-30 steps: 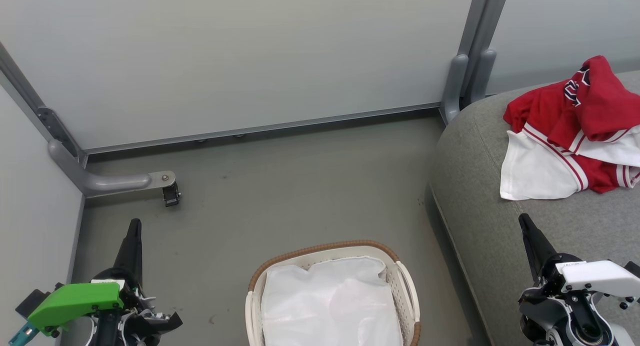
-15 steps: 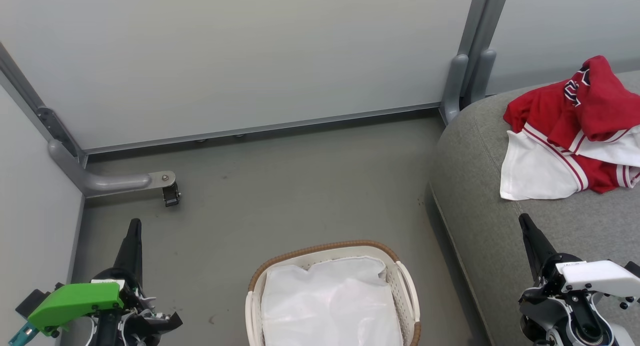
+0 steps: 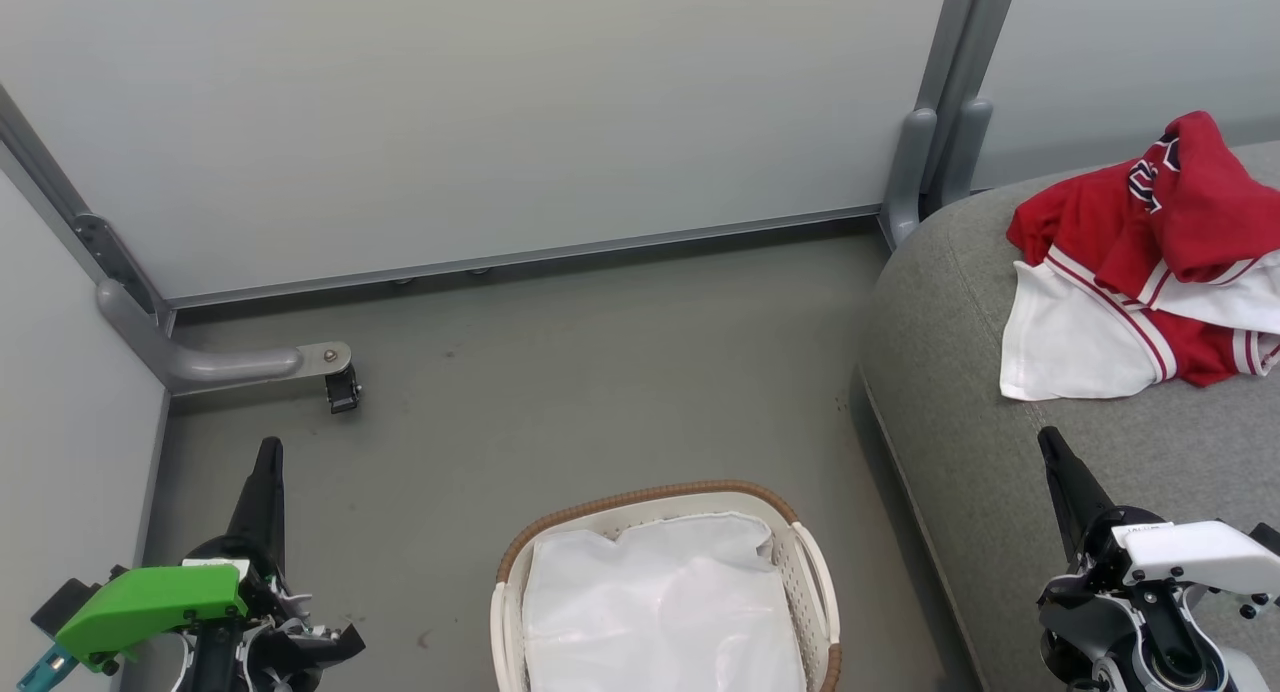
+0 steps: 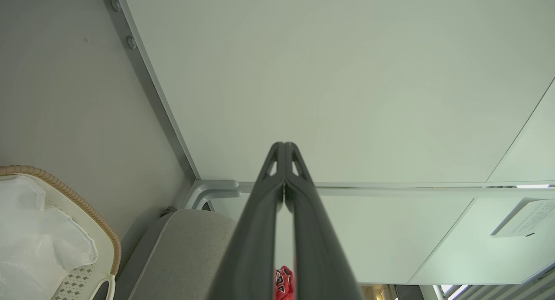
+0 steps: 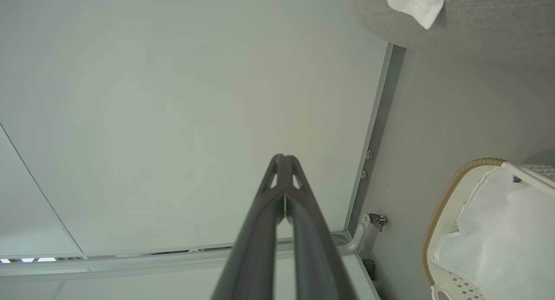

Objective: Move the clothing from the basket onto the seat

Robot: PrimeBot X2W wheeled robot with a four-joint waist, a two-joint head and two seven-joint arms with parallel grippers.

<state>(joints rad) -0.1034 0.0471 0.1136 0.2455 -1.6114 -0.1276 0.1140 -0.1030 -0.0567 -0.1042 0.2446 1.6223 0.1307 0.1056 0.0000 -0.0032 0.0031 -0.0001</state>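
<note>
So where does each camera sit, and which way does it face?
Head view: on the robot's head, facing forward and down at the oval white plastic basket with brown woven rim and red-and-white clothing on the grey fabric seat; left gripper and right gripper, both shut, in its lower corners.
Left wrist view: on the left wrist, looking along its dark fingers at a pale wall panel.
Right wrist view: same, from the right wrist.
Shared: all three catch basket and seat.

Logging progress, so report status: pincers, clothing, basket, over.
Left pincer and right pincer shut, empty. Clothing on seat. Basket holds just white sheet. Nothing in the way.
</note>
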